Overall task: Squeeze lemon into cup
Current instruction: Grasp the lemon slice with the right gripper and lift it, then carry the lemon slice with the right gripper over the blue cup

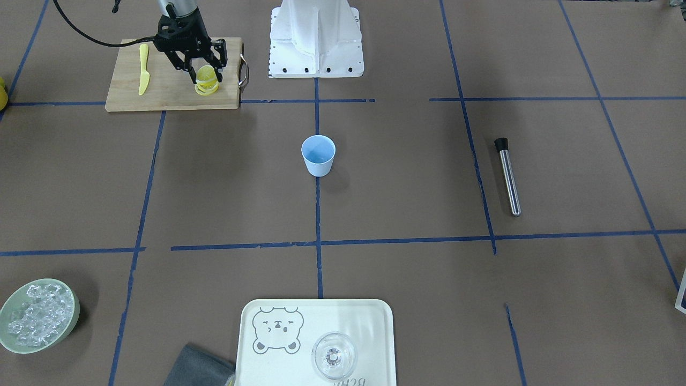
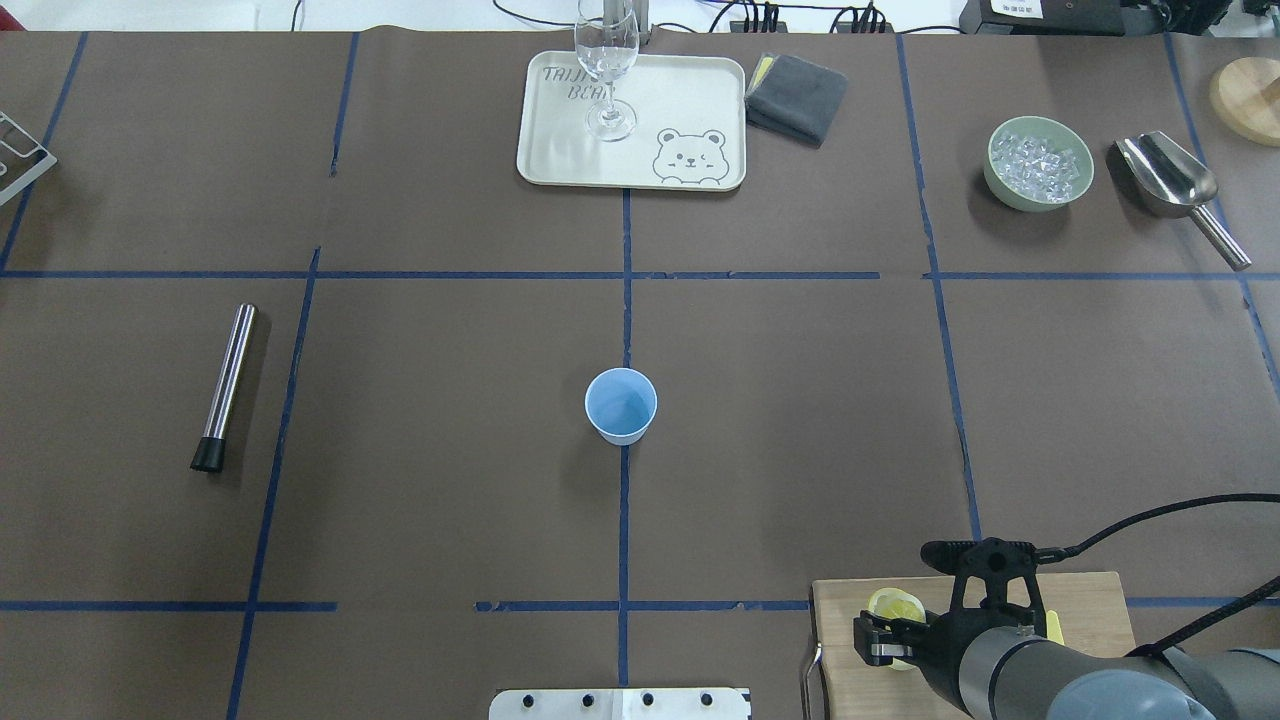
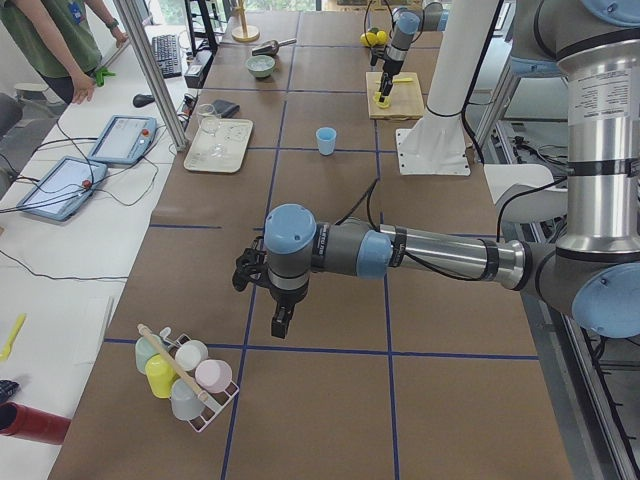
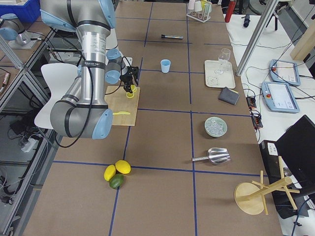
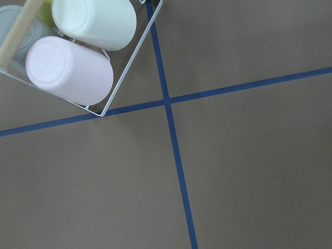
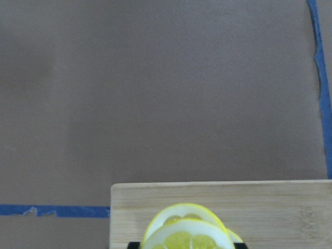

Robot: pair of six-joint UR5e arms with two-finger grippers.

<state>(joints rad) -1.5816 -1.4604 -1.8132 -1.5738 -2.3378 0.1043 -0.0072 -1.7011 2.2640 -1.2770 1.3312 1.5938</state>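
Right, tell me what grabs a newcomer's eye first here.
The right gripper stands out first, low over the wooden board on the robot's side of the table, straddling a lemon slice. Next comes the light-blue cup, upright and alone at the table's middle.

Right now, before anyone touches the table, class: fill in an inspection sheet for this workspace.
Surface: brown paper table, blue tape grid.
Job's things: lemon slices overlapping on board; cup upright at centre.
Clutter: knife, muddler, tray with glass, cloth, ice bowl, scoop, cup rack.
Grippers: right gripper straddles a slice, grip unclear; left gripper above table near rack, state unclear.
Cables: black cable from right wrist.
Surroundings: person beside side bench.
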